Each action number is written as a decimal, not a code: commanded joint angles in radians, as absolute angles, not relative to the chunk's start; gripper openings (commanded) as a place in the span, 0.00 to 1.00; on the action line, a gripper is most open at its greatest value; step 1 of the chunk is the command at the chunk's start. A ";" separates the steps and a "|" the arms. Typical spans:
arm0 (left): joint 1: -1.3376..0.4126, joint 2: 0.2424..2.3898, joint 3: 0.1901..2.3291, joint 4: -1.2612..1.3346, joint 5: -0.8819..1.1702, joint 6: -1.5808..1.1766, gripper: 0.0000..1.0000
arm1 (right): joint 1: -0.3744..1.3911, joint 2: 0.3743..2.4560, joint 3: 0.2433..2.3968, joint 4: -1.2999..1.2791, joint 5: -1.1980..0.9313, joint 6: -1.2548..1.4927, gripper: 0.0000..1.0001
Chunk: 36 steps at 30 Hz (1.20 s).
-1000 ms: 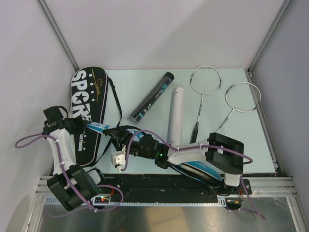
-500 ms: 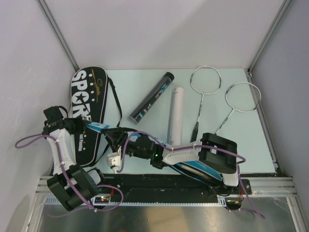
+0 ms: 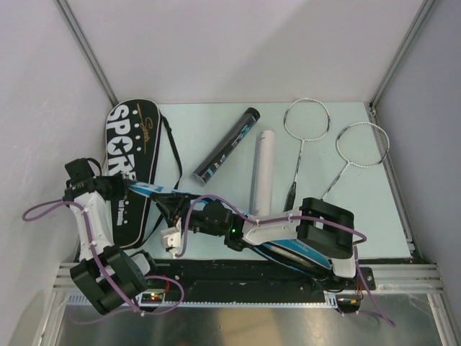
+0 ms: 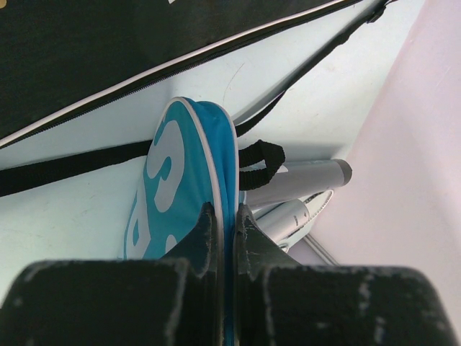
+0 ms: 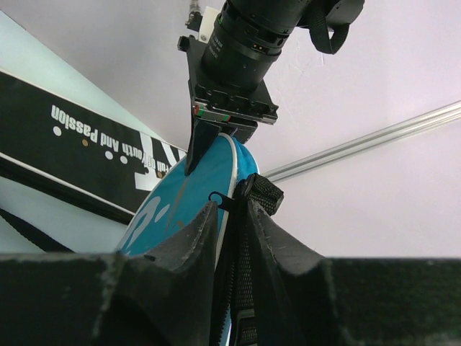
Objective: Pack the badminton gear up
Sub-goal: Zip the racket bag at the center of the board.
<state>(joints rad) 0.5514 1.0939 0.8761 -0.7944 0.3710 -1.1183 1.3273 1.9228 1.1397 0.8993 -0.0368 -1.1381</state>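
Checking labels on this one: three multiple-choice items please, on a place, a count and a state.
1. The white tube lies: A) between the black teal-printed tube and the rackets; B) across the rackets; C) left of the black tube.
2. Uncovered rackets: A) one; B) two; C) three.
3. The left gripper is: A) open; B) shut on the blue racket cover; C) shut on the white tube.
1 A, seen from above; 2 B, two heads show; 3 B, it pinches the cover's edge.

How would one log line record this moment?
left fingers: shut on blue racket cover | right fingers: part open around its edge | white tube: on table
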 commanded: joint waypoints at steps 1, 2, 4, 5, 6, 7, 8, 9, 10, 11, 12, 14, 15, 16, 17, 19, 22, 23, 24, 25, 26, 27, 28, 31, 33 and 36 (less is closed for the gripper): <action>0.552 1.092 0.867 -0.828 0.442 -1.135 0.00 | 1.321 1.923 1.153 0.947 -0.071 -1.148 0.29; 0.552 1.094 0.871 -0.827 0.445 -1.130 0.00 | 1.323 1.927 1.147 0.956 -0.073 -1.152 0.31; 0.553 1.099 0.873 -0.828 0.454 -1.126 0.00 | 1.325 1.939 1.140 0.983 -0.069 -1.177 0.32; 0.554 1.096 0.869 -0.828 0.459 -1.131 0.00 | 1.328 1.945 1.139 0.998 -0.067 -1.191 0.32; 0.554 1.092 0.866 -0.828 0.462 -1.136 0.00 | 1.328 1.951 1.138 1.008 -0.066 -1.207 0.32; 0.554 1.088 0.862 -0.828 0.462 -1.142 0.00 | 1.330 1.955 1.138 1.020 -0.065 -1.219 0.32; 0.554 1.085 0.860 -0.827 0.461 -1.145 0.00 | 1.329 1.957 1.137 1.026 -0.066 -1.227 0.32; 0.555 1.081 0.860 -0.827 0.463 -1.150 0.00 | 1.329 1.957 1.137 1.026 -0.068 -1.233 0.31; 0.554 1.079 0.862 -0.828 0.465 -1.153 0.00 | 1.328 1.956 1.137 1.024 -0.068 -1.237 0.30; 0.554 1.077 0.865 -0.828 0.466 -1.159 0.00 | 1.325 1.954 1.138 1.017 -0.066 -1.240 0.28; 0.553 1.076 0.867 -0.827 0.466 -1.162 0.00 | 1.324 1.953 1.138 1.009 -0.064 -1.243 0.27; 0.553 1.074 0.875 -0.828 0.466 -1.167 0.00 | 1.324 1.952 1.137 0.992 -0.061 -1.250 0.27; 0.553 1.074 0.878 -0.827 0.467 -1.168 0.00 | 1.325 1.953 1.138 0.987 -0.060 -1.254 0.27; 0.554 1.073 0.879 -0.827 0.468 -1.169 0.00 | 1.328 1.954 1.138 0.985 -0.060 -1.259 0.27; 0.554 1.073 0.881 -0.827 0.469 -1.171 0.00 | 1.330 1.956 1.140 0.982 -0.057 -1.264 0.28; 0.554 1.073 0.881 -0.828 0.469 -1.172 0.00 | 1.336 1.961 1.143 0.977 -0.051 -1.274 0.28; 0.554 1.083 0.882 -0.828 0.472 -1.167 0.00 | 1.349 1.966 1.145 0.968 -0.029 -1.295 0.29; 0.554 1.087 0.882 -0.828 0.475 -1.164 0.00 | 1.354 1.966 1.145 0.961 -0.018 -1.301 0.30; 0.554 1.091 0.882 -0.827 0.477 -1.164 0.00 | 1.359 1.965 1.144 0.952 -0.009 -1.307 0.30; 0.554 1.092 0.882 -0.827 0.478 -1.166 0.00 | 1.362 1.963 1.143 0.947 -0.005 -1.310 0.31; 0.554 1.094 0.884 -0.828 0.478 -1.166 0.00 | 1.363 1.962 1.142 0.943 -0.002 -1.310 0.31; 0.554 1.093 0.885 -0.828 0.477 -1.165 0.00 | 1.363 1.962 1.142 0.940 -0.001 -1.310 0.31; 0.554 1.091 0.887 -0.828 0.476 -1.163 0.00 | 1.363 1.962 1.141 0.941 -0.001 -1.310 0.31; 0.553 1.088 0.886 -0.829 0.473 -1.161 0.00 | 1.361 1.964 1.141 0.947 0.000 -1.314 0.29; 0.554 1.090 0.883 -0.828 0.474 -1.160 0.00 | 1.364 1.964 1.141 0.945 0.000 -1.317 0.28; 0.554 1.091 0.880 -0.828 0.475 -1.158 0.00 | 1.367 1.967 1.140 0.942 0.027 -1.322 0.27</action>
